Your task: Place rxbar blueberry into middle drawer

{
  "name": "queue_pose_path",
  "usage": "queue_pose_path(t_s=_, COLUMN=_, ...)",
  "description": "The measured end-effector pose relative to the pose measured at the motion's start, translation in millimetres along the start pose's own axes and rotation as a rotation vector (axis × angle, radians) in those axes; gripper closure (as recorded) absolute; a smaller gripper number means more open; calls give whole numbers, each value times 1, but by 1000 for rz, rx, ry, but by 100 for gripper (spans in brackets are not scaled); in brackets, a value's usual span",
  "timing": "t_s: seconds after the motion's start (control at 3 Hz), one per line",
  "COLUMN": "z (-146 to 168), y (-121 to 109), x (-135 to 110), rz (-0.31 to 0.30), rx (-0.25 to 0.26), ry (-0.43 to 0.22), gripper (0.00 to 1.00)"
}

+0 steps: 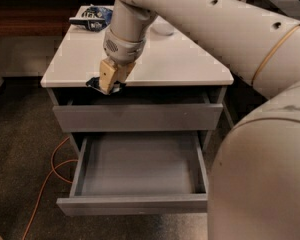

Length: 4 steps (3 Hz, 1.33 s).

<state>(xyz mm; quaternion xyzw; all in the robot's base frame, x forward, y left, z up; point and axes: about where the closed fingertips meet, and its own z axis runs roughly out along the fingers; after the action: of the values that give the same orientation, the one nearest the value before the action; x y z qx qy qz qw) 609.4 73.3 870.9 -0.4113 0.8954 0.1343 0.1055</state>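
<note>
My gripper (109,84) hangs at the front left edge of the cabinet's white top (190,64), pointing down. Its tan fingers (108,76) are shut on the rxbar blueberry (94,82), whose dark navy end sticks out to the left of them. The bar is held just over the front edge, above the grey top drawer front (140,117). The middle drawer (140,166) below it is pulled out wide, and its grey inside holds nothing. The gripper is above and left of the drawer's middle.
A crinkled blue-and-white snack bag (92,18) lies at the back left of the top, and a pale round object (163,29) sits behind the arm. An orange cable (45,184) runs over the dark carpet at the left. My large arm (260,149) fills the right side.
</note>
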Motion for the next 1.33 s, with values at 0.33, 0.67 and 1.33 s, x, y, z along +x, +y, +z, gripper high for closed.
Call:
queue_pose_path(t_s=0.33, z=0, y=1, x=1, rz=-7, rx=-1, ry=3, gripper=100)
queue_pose_path(t_s=0.67, z=4, y=2, x=1, rz=-25, rx=4, ry=7, gripper=100)
queue_pose_path(t_s=1.33, z=17, y=32, x=35, rz=-201, rx=33, ry=19, gripper=100)
